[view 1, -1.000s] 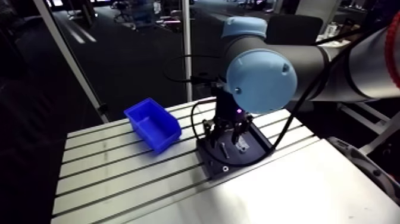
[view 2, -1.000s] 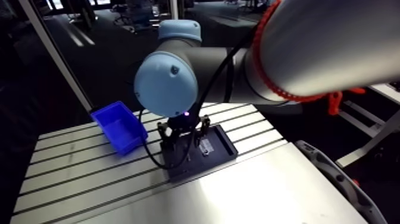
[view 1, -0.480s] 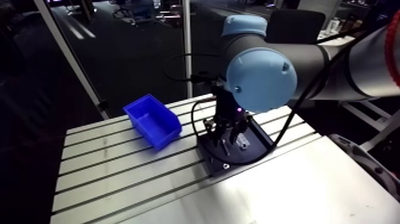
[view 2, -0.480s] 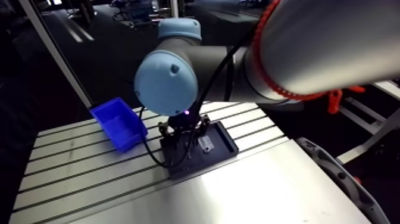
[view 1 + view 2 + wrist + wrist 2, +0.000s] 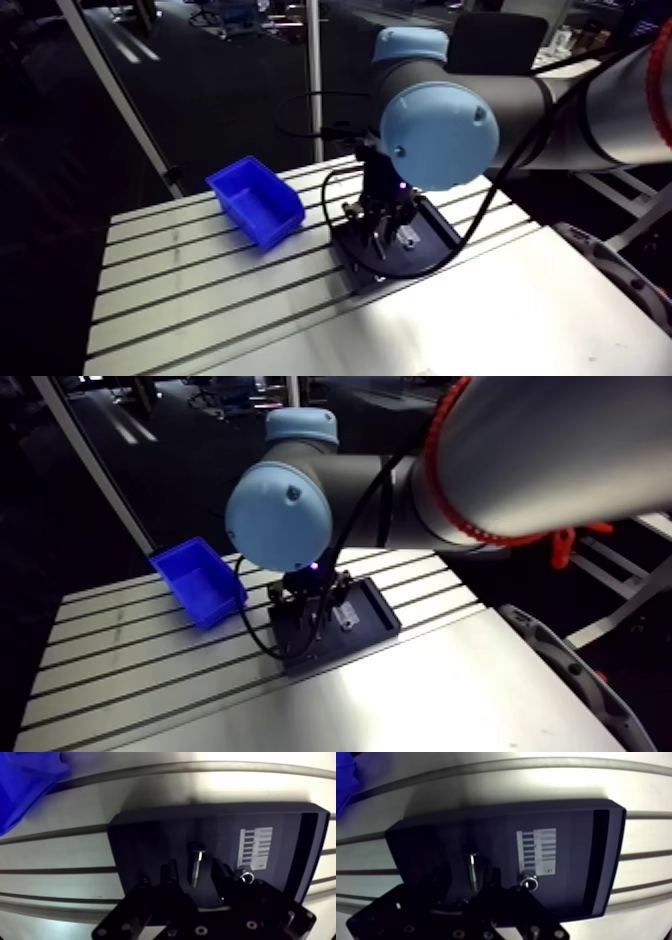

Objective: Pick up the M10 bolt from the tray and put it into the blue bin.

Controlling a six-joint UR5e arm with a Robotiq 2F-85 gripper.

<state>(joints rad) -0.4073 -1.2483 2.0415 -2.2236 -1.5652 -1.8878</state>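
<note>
Step in hand: grasp approach, bolt not yet lifted. The M10 bolt [image 5: 196, 859] lies flat on the floor of the black tray [image 5: 130, 842], about midway between the tray's long edges and somewhat nearer the short edge that faces the blue bin [image 5: 255, 203]. The gripper [image 5: 194, 872] is low over the tray with its fingers [image 5: 169, 877] spread. One stands on each side of the shank with a gap showing on both sides, so nothing is pinched. The fingers straddle the shank crosswise, presumably so that closing meets its round sides and not the head. A small shiny ring [image 5: 245, 875], possibly a nut or washer, sits just beside one finger, which risks a nudge as the fingers close. A white label [image 5: 256, 848] is stuck on the tray floor toward the short edge away from the bin. It shows rows of bars, but no text is legible and no brand is seen. The bin stands open side up near the far edge of the bench [image 5: 180, 290], apart from the tray, ready to receive.
</note>
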